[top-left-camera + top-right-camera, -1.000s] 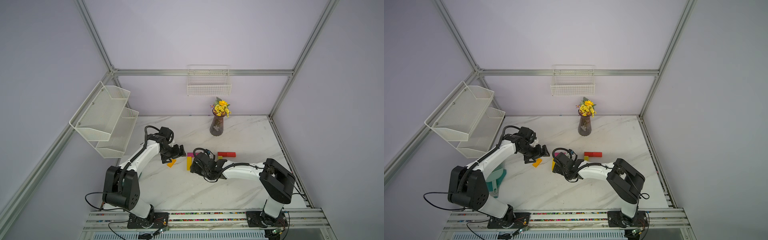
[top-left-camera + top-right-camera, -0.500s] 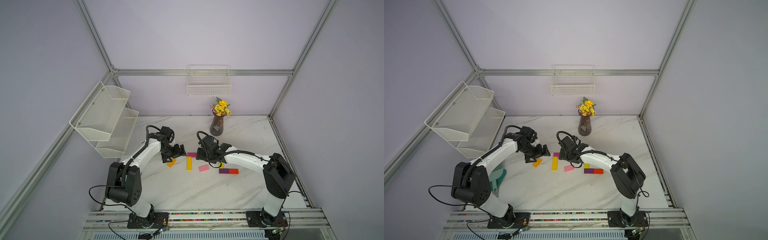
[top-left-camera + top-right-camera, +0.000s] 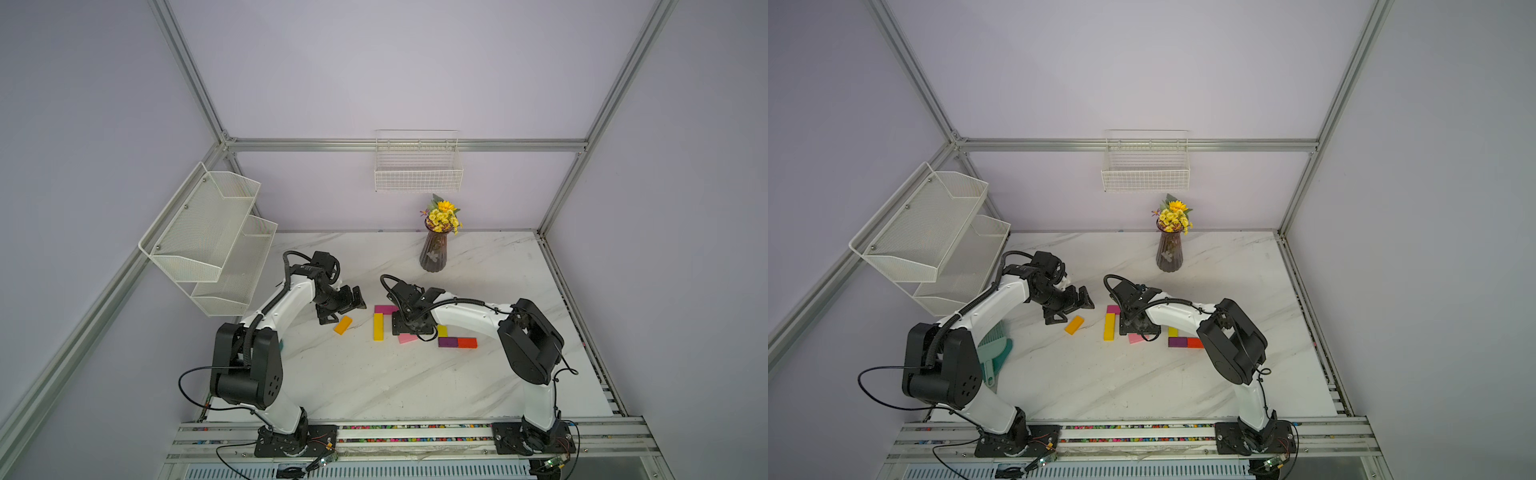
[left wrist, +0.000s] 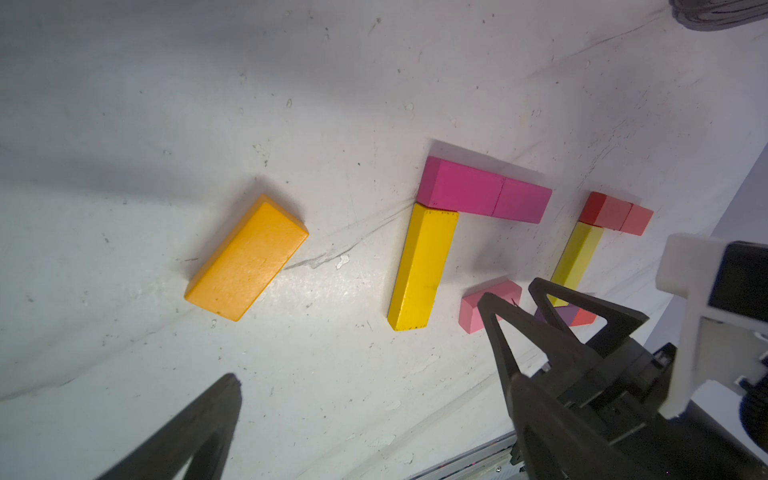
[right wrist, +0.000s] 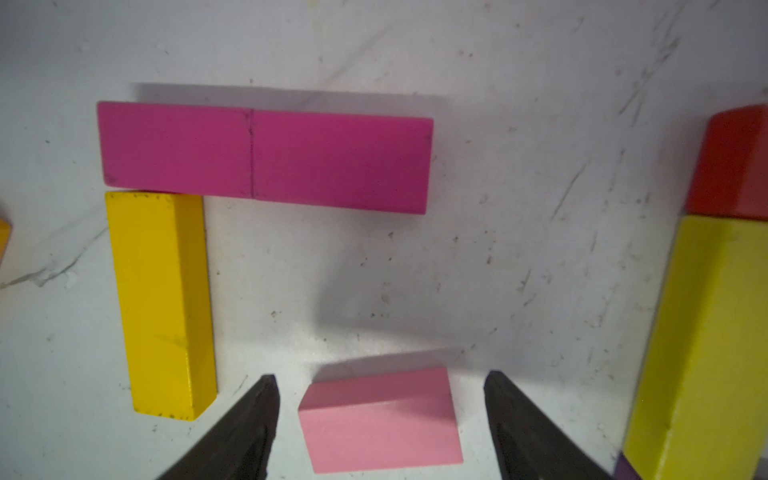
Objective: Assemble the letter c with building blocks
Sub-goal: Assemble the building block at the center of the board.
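Shifted nearward over the last half-second: right gripper (image 5: 379, 374), from beside the far magenta pieces to directly above a small pale-pink flat wooden block (image 5: 380, 419). Pink block itself in the same spot as then. Fingers apart, straddling that block with a clear gap on each side, clamped on nothing.

Just left of it, across a narrow strip of table, the near end of a long yellow wooden bar (image 5: 162, 303). Touching that bar's far end, two magenta rectangular blocks (image 5: 266, 156) laid end to end and running right. So far, then: top stroke and spine of the C, no bottom stroke.

Probably in hand: taking the pink block to begin that bottom stroke. Called for next: lowering, closing on its two ends, then bringing it left until flush with the yellow bar's near end, and squaring it parallel to the magenta pair, since slightly skewed now.

Further right, a separate cluster: second yellow bar (image 5: 702, 345), red block (image 5: 731, 162), purple block (image 3: 447, 342). Off to the left, left gripper (image 3: 344, 308), spread wide and empty, hovering just beyond an orange flat wooden block (image 3: 343, 324) on the white marbled tabletop (image 3: 374, 382).
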You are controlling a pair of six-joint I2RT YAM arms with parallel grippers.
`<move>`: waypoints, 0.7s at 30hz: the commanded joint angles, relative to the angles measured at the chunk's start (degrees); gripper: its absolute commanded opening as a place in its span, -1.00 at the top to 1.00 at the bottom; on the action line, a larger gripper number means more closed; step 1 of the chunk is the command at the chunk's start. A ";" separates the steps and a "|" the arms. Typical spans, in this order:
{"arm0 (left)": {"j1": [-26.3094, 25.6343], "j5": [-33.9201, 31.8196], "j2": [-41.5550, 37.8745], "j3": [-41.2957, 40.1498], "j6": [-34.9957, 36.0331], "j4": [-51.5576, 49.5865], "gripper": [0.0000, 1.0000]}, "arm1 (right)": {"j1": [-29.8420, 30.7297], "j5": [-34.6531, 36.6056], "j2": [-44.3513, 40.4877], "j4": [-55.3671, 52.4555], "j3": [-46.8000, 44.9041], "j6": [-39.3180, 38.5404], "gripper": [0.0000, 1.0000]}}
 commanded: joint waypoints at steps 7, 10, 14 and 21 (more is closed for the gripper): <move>1.21 1.96 0.83 1.48 2.29 0.37 -1.00 | 1.58 1.96 3.55 -3.36 2.26 -2.18 -0.59; 1.39 2.12 1.01 1.48 2.47 0.34 -1.00 | 1.53 1.62 3.93 -3.21 2.02 -2.10 -0.58; 1.63 2.32 1.26 1.61 2.63 0.34 -1.00 | 1.52 1.63 3.85 -3.58 1.62 -1.69 -0.53; 1.95 2.85 1.66 1.92 2.64 0.50 -1.00 | 2.61 2.44 1.63 -5.52 0.73 -1.57 -0.53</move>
